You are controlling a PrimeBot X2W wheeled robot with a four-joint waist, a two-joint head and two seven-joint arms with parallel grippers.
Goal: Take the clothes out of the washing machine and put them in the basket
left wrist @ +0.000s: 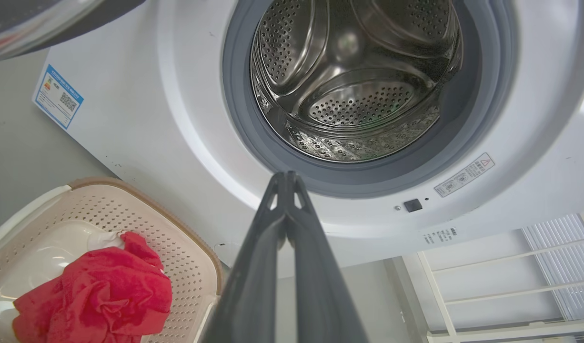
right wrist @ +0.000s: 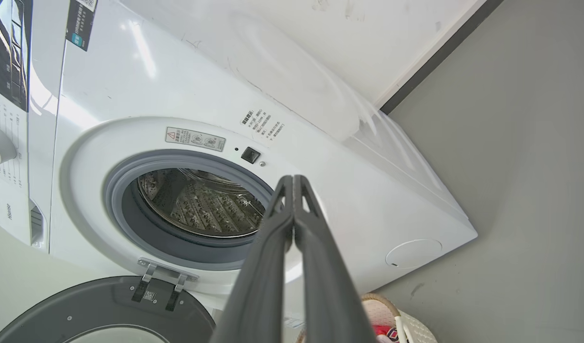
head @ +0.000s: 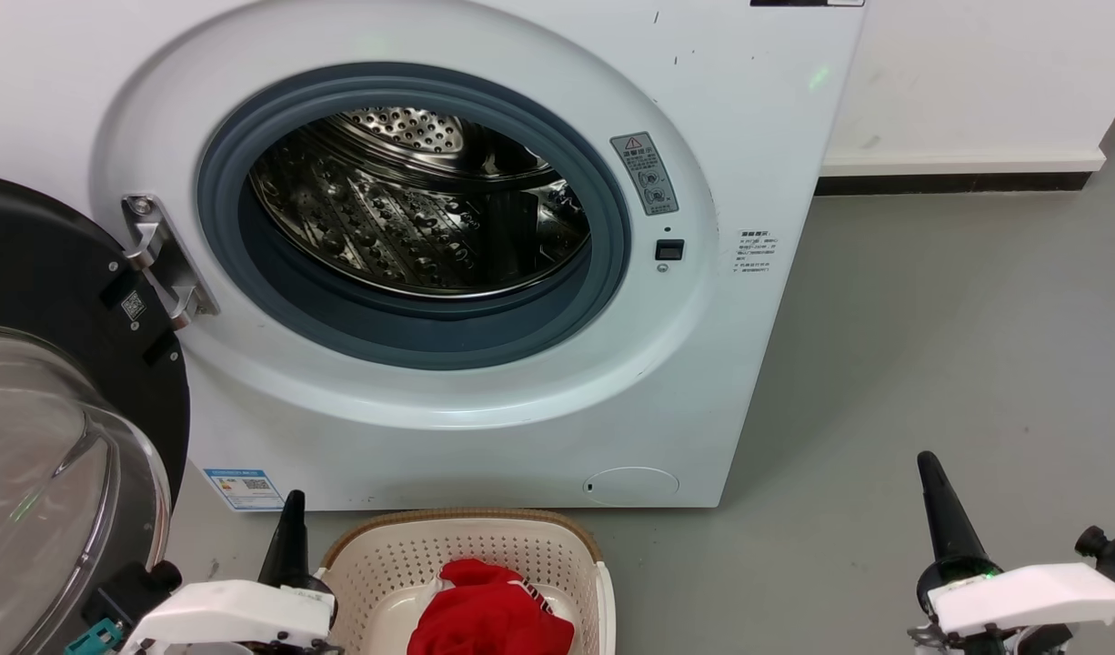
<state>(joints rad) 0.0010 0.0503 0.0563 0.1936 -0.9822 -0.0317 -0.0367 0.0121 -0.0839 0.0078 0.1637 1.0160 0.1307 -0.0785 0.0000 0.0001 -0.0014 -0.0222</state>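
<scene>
Grey floor (head: 930, 318) carries the basket (head: 467, 517) with clothes (head: 485, 619); left tool (left wrist: 286, 176) and right tool (right wrist: 292, 178), both narrow and empty, should check the washing machine (head: 748, 136) drum's (head: 412, 227) near lip.

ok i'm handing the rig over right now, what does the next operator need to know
Left gripper: shut, empty, beside the basket.
Right gripper: shut, empty, above the floor to the right of the washing machine.
Red clothes lie heaped in the basket; I cannot tell whether that is one garment or two.
Door is open; the visible part of the drum holds no clothes.
Left to do: probably just check the drum's hidden front edge.
</scene>
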